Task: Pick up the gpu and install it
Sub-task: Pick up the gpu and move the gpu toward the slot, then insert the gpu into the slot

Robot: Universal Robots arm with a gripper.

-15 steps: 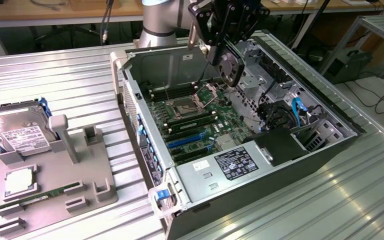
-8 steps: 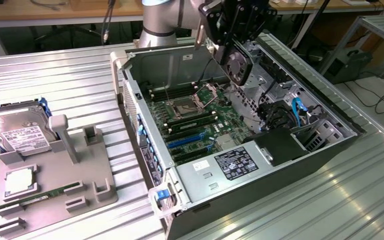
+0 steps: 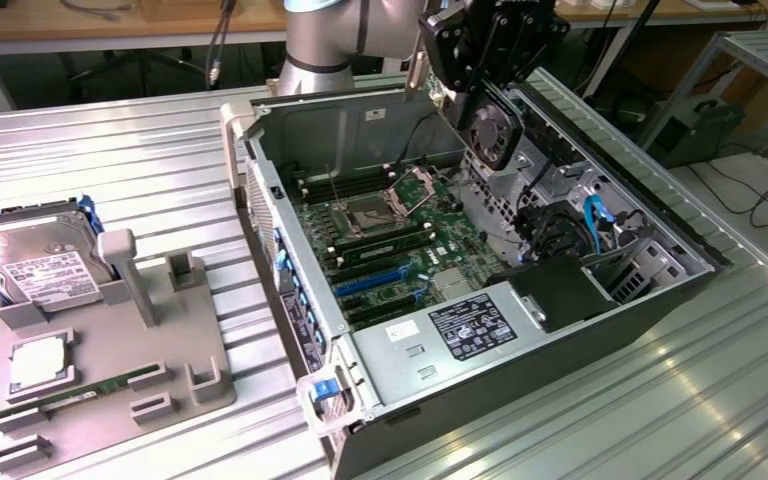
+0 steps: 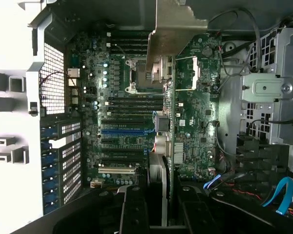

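Observation:
My gripper (image 3: 494, 45) hangs over the open computer case (image 3: 264, 200) and is shut on the gpu (image 3: 491, 132). The card points down into the case, its black face and round fan toward the exterior camera. In the wrist view the gpu (image 4: 194, 112) runs away from the gripper (image 4: 162, 214), edge-on, showing its green circuit face and its silver end bracket (image 4: 176, 29) at the far end. It hovers above the motherboard (image 4: 122, 141), apart from the blue expansion slots (image 4: 124, 131).
A grey fixture tray (image 3: 191, 385) on the exterior view's left carries a silver hard drive (image 3: 40, 268), a CPU (image 3: 37, 362) and a green RAM stick (image 3: 84, 390). Inside the case sit the power supply (image 3: 471, 325), drive cages and blue cables (image 3: 595, 222).

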